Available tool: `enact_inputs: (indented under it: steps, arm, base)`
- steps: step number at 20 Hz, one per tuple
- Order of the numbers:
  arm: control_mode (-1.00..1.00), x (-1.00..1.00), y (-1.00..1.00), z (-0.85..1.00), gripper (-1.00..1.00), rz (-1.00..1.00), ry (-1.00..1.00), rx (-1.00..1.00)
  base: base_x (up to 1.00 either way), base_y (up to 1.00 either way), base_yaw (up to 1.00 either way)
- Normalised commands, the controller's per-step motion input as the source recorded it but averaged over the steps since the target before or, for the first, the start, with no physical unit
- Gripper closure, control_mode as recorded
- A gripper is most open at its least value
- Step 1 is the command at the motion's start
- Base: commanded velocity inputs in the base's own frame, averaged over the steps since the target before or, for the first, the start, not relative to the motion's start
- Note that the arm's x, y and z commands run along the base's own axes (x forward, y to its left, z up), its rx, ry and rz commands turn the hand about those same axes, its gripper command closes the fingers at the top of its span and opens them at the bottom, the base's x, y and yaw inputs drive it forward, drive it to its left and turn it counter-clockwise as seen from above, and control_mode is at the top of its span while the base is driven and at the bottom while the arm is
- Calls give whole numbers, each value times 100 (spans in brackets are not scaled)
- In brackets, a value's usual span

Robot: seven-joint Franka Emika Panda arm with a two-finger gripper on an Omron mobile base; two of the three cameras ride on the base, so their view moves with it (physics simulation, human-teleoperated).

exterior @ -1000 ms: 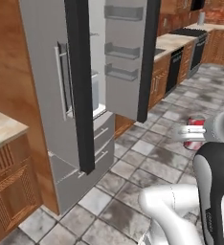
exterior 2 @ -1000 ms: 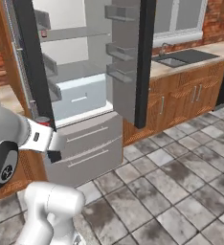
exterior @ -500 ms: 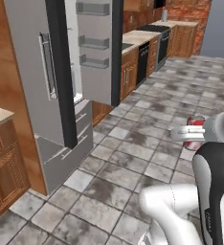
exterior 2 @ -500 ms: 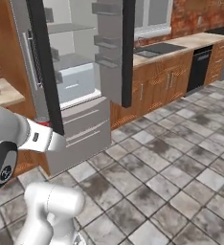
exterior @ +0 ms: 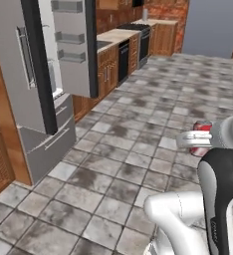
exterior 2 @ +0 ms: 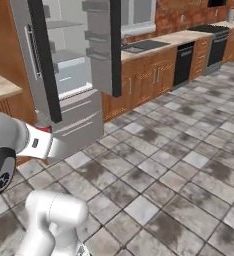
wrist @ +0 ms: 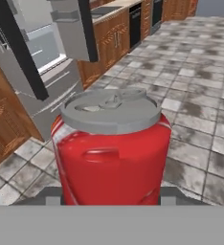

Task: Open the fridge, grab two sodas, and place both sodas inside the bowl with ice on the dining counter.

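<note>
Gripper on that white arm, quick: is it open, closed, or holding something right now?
Gripper: closed on the red soda can with silvery ends, held upright.

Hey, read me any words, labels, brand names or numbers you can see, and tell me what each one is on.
None can be read.
The red soda can in the pincer shows a plain red side, no lettering.
The fridge doors carry no label.
</note>
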Motion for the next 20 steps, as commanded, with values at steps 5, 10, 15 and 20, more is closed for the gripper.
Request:
enact_inputs:
  steps: [5,10,15,20]
  arm:
    - [100,0,0,0,100,0,0,0]
    - [100,0,0,0,100,0,0,0]
    - [100,0,0,0,100,0,0,0]
    - [100,0,0,0,100,0,0,0]
  base:
    - [-99,-74,-14]
    - [-78,-88,-11]
    - [-36,-100,-6]
    - [-8,-100,0]
